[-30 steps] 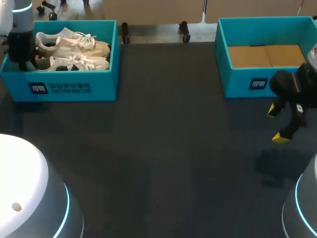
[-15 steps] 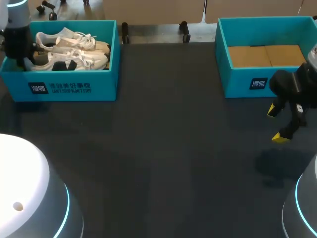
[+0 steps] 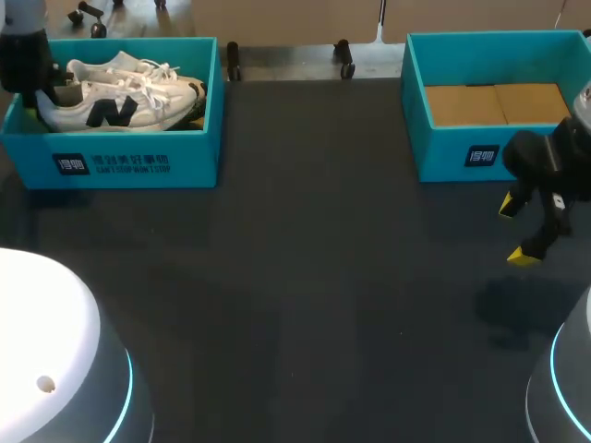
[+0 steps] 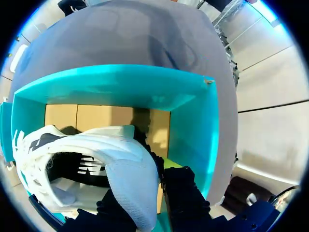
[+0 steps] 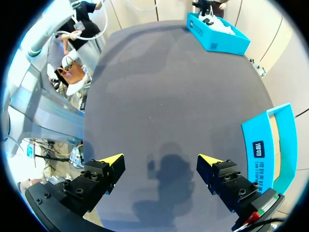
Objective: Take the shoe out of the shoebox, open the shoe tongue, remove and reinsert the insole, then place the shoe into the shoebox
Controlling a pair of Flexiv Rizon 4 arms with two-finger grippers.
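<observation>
White shoe with a dark side logo: inside the left shoebox at the table's far left corner, along the near wall, logo side turned to that wall, toe toward the box's right wall. Behind it, by the far wall, a second white shoe. Left gripper clamped on the first shoe's heel, black fingers pressing on either side of the heel collar. Right gripper well apart from all this, above bare table, just in front of the right shoebox with its brown cardboard floor. Yellow tips spread wide, holding nothing.
</observation>
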